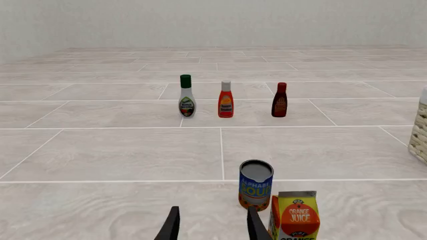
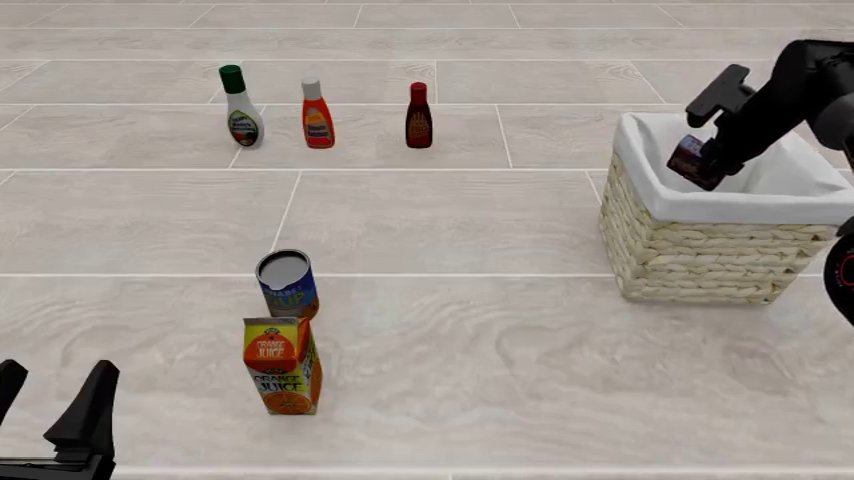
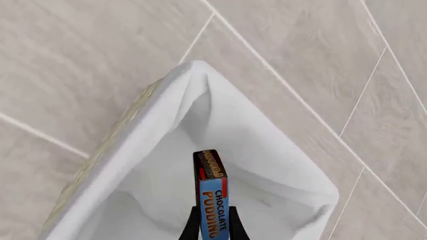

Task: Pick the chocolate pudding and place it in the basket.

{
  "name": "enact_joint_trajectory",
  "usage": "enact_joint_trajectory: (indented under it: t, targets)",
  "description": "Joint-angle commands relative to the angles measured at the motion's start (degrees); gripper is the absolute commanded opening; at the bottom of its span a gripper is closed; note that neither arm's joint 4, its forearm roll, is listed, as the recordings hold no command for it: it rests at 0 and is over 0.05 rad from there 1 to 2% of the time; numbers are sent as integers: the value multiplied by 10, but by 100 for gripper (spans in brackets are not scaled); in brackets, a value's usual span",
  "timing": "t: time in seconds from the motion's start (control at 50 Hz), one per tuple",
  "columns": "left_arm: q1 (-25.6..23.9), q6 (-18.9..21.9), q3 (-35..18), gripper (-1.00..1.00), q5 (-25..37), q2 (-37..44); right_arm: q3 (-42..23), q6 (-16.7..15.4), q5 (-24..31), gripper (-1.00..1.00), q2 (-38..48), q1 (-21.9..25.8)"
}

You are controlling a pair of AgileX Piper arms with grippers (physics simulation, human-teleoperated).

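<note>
The chocolate pudding (image 3: 213,192), a small dark box with a blue edge, is held over the inside of the basket (image 3: 147,125). My right gripper (image 3: 213,225) is shut on it. In the front view the pudding (image 2: 694,160) hangs tilted above the basket (image 2: 694,245), a cream wicker box with white lining at the right, and the right gripper (image 2: 713,152) reaches in from above. My left gripper (image 2: 54,395) stands open and holds nothing at the near left; in its own view its fingers (image 1: 172,225) point past the soup can.
An orange juice carton (image 2: 282,365) and a blue soup can (image 2: 288,283) stand near the front left. Three sauce bottles (image 2: 318,113) line up at the back. The basket's edge (image 1: 420,127) shows in the left wrist view.
</note>
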Motion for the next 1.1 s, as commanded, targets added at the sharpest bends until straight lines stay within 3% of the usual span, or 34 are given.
enact_joint_trajectory:
  t: [0.02, 0.64, 1.1]
  targets:
    - [0, -1, 2, 100, -1, -1, 16, 6, -13, -100, -1, -4]
    - [0, -1, 2, 100, -1, -1, 37, 8, -36, -100, 21, -7]
    - [0, -1, 2, 100, -1, -1, 8, 12, -29, -100, 36, -4]
